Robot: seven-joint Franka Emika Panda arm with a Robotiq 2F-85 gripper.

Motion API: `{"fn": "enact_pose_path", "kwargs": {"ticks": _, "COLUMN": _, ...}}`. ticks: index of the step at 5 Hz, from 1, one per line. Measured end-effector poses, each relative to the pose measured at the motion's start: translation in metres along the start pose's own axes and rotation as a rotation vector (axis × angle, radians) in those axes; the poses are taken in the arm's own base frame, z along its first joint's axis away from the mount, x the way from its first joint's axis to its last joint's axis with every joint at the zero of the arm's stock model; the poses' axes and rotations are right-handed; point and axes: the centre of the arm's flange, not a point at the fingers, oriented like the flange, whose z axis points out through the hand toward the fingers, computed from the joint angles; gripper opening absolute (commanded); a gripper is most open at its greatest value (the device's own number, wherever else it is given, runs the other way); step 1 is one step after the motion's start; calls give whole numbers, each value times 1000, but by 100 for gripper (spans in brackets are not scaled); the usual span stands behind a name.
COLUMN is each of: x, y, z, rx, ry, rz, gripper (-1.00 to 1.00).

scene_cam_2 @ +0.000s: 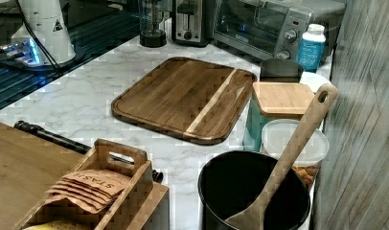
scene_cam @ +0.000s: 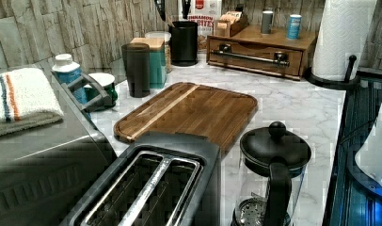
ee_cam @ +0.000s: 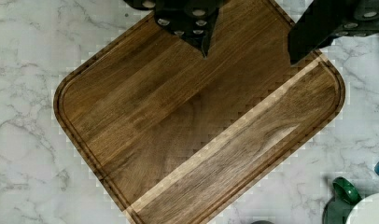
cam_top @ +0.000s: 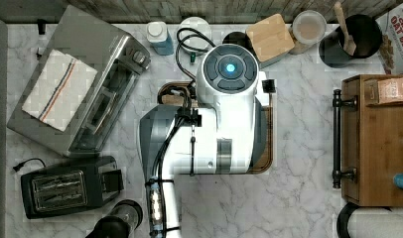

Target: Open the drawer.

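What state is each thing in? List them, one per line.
Drawer: shut, handle untouched.
Gripper: open, empty, above the cutting board.
Toaster: slots empty.
Black pot: open, wooden spoon leaning inside.
Teal canister: lid on.
Toaster oven: door shut.

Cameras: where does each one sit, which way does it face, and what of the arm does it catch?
Top view: overhead, straight down; the arm covers the cutting board.
Left view: low by the toaster, facing the drawer; arm base at the left view's right edge.
Right view: above the drawer unit, looking back at the toaster oven; base far off.
Wrist view: above the board, gripper open.
All four share the board.
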Motion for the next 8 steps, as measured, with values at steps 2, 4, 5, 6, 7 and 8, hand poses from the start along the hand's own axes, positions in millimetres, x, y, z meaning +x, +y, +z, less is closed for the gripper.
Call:
{"fn": "enact_pose_path", "kwargs": {"ticks": 2, "x": 2, "y": 0, "z": 4, "rx": 1, "ry": 0, "rz": 0, "gripper": 100}}
{"fn": "enact_pose_path", "kwargs": {"ticks": 4, "x": 3, "y": 5, "z": 9, "rx": 15, "ry": 20, "rz": -84, "gripper": 100}}
{"fn": "enact_pose_path", "kwargs": {"ticks": 5, "x": 7, "y": 11, "z": 22, "rx": 7, "ry": 52, "rz": -286, "gripper": 100}}
{"fn": "enact_pose_path", "kwargs": {"ticks": 6, "x": 14, "y": 22, "z": 36, "rx": -2, "ry": 45, "rz": -428, "gripper": 100}}
{"fn": "enact_pose_path", "kwargs": {"ticks": 7, "x": 28, "y": 45, "z": 47, "rx": -4, "ry": 42, "rz": -538, "gripper": 100}}
{"fn": "enact_pose_path", "kwargs": {"ticks": 8, "x": 47, "y": 77, "z": 55, "rx": -4, "ry": 30, "rz": -572, "gripper": 100}}
